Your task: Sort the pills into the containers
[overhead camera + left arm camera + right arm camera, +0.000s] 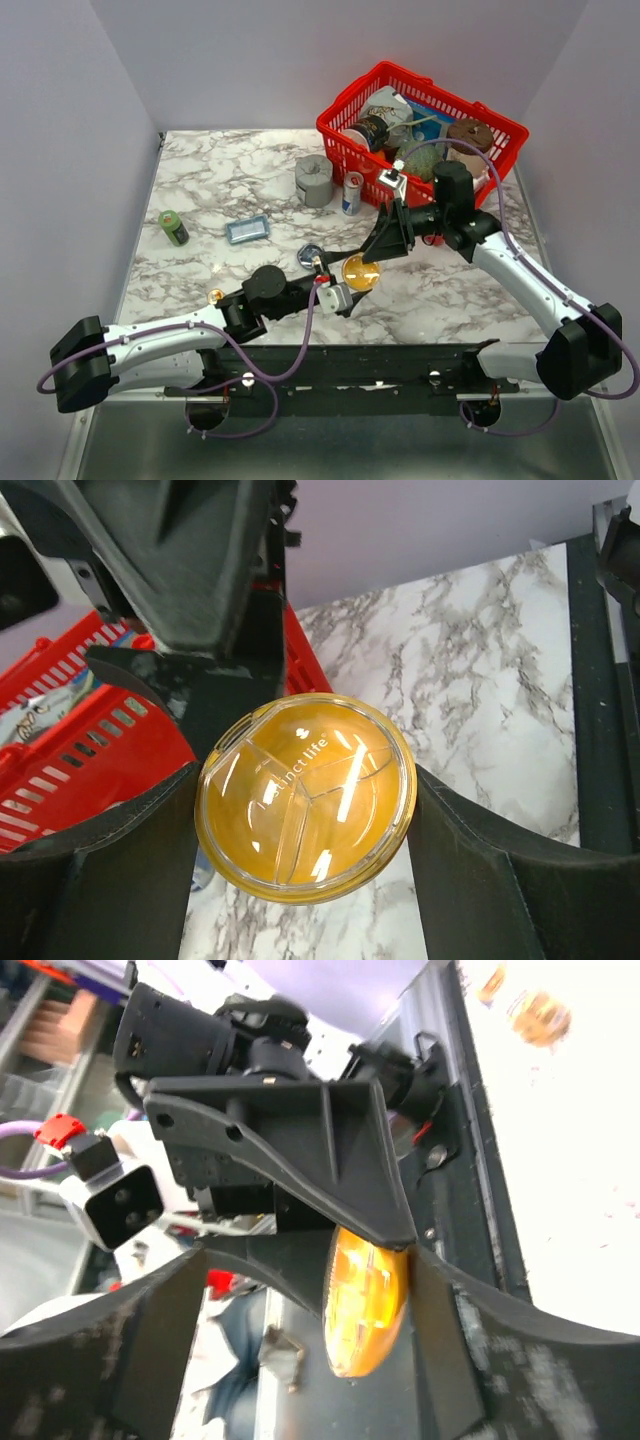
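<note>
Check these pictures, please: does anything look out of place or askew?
Yes. The orange container is not flat on the table: the left gripper, jaws on its rim, holds it in the air, tipped on edge. The right gripper hangs close to it, jaws open.

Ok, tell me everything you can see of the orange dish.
The orange dish is small, round and shallow, of translucent amber plastic under a clear lid with faint lettering. Ribs inside split it into three compartments. It is tipped on edge near the middle of the marble table, gripped at its rim by the left gripper. The right gripper stands open astride it. The dish hangs above the table.
</note>
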`<act>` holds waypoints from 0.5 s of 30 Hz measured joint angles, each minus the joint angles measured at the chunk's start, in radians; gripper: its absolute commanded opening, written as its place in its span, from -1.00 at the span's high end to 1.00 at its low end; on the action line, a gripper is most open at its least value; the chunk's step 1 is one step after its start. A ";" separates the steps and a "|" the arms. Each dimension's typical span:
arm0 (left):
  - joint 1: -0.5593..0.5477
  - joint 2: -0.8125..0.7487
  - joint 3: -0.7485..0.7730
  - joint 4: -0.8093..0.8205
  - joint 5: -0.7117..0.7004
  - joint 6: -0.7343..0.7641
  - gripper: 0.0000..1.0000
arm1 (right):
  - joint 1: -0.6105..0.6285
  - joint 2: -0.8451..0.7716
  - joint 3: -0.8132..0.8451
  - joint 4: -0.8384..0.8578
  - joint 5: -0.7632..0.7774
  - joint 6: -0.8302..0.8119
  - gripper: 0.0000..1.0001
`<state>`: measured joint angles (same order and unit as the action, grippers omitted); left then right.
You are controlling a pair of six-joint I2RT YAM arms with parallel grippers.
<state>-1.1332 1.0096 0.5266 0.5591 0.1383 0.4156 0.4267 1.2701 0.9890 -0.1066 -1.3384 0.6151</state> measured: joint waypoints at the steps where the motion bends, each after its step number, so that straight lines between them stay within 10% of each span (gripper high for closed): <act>1: 0.001 -0.006 0.006 -0.019 0.000 -0.006 0.02 | 0.000 0.002 0.026 -0.040 0.014 -0.042 -0.90; 15: 0.002 -0.043 0.018 -0.220 0.001 -0.064 0.02 | 0.012 0.011 0.256 -0.594 0.327 -0.750 -1.00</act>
<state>-1.1316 0.9665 0.5449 0.3389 0.1394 0.3519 0.4389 1.2816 1.2449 -0.7006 -1.0119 -0.1352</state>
